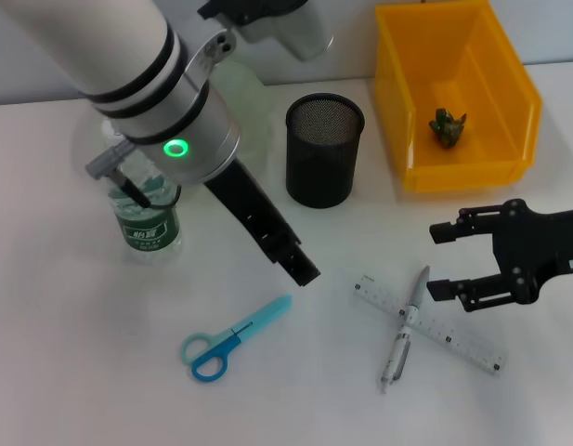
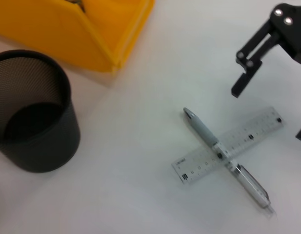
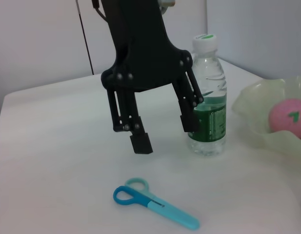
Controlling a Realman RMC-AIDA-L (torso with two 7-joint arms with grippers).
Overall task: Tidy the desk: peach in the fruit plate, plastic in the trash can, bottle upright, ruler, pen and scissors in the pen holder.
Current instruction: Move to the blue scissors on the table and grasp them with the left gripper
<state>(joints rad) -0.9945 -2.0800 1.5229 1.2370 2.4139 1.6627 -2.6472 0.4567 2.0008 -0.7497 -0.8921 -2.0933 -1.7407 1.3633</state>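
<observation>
Pen (image 1: pixel 402 327) lies across ruler (image 1: pixel 433 324), beside open right gripper (image 1: pixel 446 261).

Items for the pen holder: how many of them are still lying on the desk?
3. The scissors lie alone near the front edge. The pen lies across the ruler, near the right gripper. The pen holder looks empty.

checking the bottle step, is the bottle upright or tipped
Upright: the bottle stands on its base, cap on top, beside the open left gripper.
</observation>
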